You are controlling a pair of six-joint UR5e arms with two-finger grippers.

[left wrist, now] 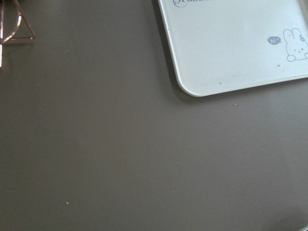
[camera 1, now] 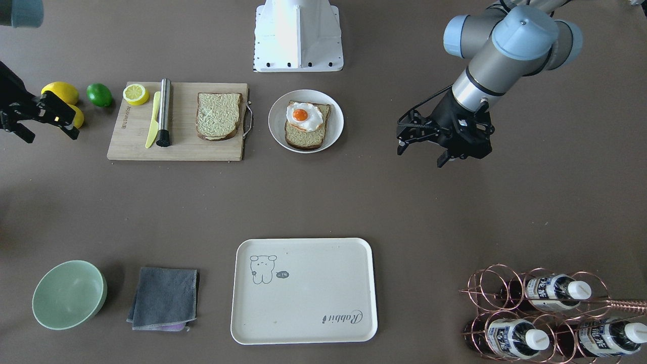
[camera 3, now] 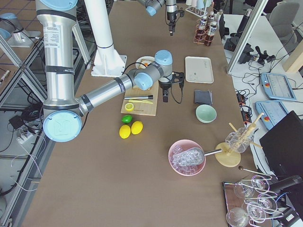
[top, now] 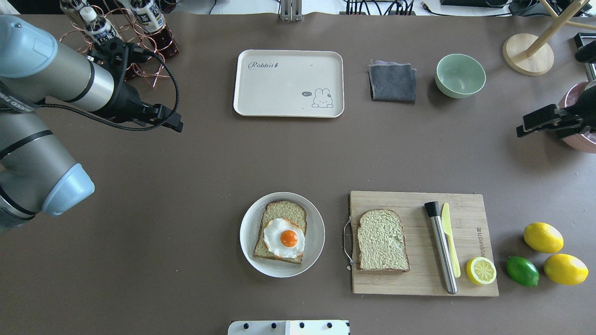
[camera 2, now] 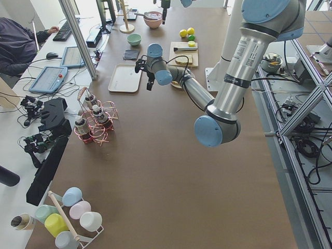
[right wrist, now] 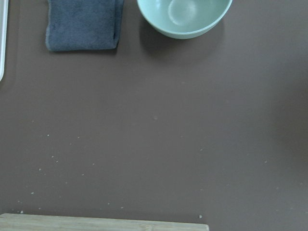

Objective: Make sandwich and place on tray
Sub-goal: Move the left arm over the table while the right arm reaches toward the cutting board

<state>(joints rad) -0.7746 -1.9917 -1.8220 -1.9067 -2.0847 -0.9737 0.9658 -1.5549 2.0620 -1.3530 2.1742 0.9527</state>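
One bread slice (camera 1: 218, 115) lies flat on the bamboo cutting board (camera 1: 136, 146). The other bread slice (camera 1: 303, 137) lies on a round white plate (camera 1: 334, 121) with the fried egg (camera 1: 304, 116) on top of it. The cream tray (camera 1: 303, 298) with the bunny drawing sits bare at the table's far side; its corner shows in the left wrist view (left wrist: 231, 48). My left gripper (camera 1: 422, 154) hovers open and empty, off to the plate's side. My right gripper (camera 1: 48, 135) hovers open and empty beside the lemons, past the board's end.
On the board lie a yellow knife (camera 1: 152, 121) and a steel cylinder (camera 1: 164, 112), with a lemon half (camera 1: 136, 94) at its corner. Lemons (camera 1: 60, 92) and a lime (camera 1: 99, 94) lie nearby. A green bowl (camera 1: 68, 294), a grey cloth (camera 1: 164, 297) and a copper bottle rack (camera 1: 546, 313) flank the tray.
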